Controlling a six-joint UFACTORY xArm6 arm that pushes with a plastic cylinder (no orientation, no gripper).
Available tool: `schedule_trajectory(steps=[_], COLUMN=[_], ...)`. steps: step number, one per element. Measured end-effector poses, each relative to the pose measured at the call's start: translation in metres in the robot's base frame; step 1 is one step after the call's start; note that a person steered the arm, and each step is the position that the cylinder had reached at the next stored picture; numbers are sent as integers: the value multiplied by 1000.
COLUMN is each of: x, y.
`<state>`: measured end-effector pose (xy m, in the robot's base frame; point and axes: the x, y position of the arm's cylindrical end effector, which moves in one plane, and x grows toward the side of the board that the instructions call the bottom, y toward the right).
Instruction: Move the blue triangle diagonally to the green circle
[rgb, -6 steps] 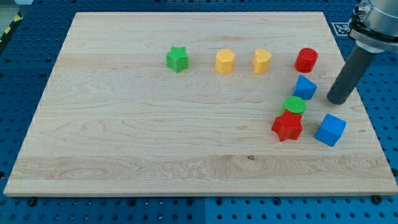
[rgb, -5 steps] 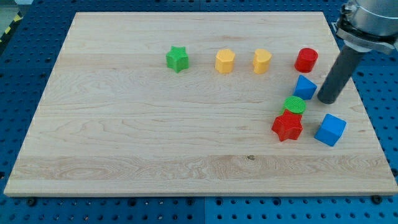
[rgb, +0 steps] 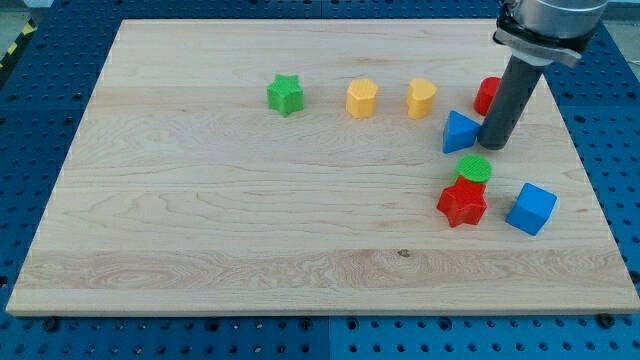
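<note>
My tip (rgb: 493, 146) has no fingers and holds nothing; it touches the blue triangle (rgb: 459, 132) on its right. The triangle sits up-left of the green circle (rgb: 475, 167), near but apart, so the task seems nearly done.

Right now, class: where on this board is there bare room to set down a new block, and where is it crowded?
Bare: left of the green star, and the bottom strip below the red star. Crowded: the right, where my tip touches the blue triangle above the green circle.

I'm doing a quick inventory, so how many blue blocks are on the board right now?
2. The blue triangle sits just left of my tip, above the green circle. The blue cube is near the view's right edge, beside the red star.
</note>
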<state>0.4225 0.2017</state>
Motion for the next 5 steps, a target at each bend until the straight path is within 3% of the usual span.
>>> schedule_trajectory(steps=[5], x=[-12], y=[-58])
